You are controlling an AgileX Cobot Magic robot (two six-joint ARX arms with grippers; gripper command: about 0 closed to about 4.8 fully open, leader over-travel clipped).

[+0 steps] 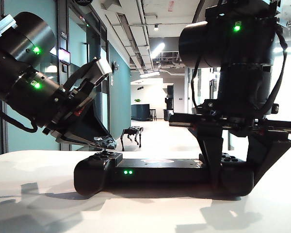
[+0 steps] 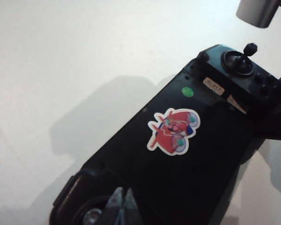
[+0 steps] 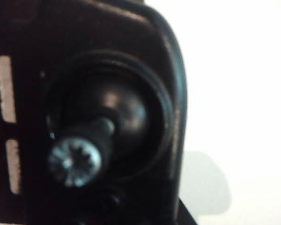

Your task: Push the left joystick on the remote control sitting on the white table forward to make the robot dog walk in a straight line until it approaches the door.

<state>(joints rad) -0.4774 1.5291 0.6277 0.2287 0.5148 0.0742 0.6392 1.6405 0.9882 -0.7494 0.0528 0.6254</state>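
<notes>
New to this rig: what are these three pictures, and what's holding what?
A two-armed robot at a smooth white table. The exterior view faces the table edge-on; the other two come from cameras on each wrist. A wide black gamepad-style remote control lies there. The left gripper, shut, presses its tip at the left joystick. The right gripper straddles the controller's right end, apparently clamping it; its camera shows the right joystick blurred. A small black four-legged robot dog stands down the corridor.

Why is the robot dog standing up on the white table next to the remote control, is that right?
Not quite. The robot dog stands on the hallway floor far behind, as the exterior view shows. Only the remote control sits on the white table.
</notes>
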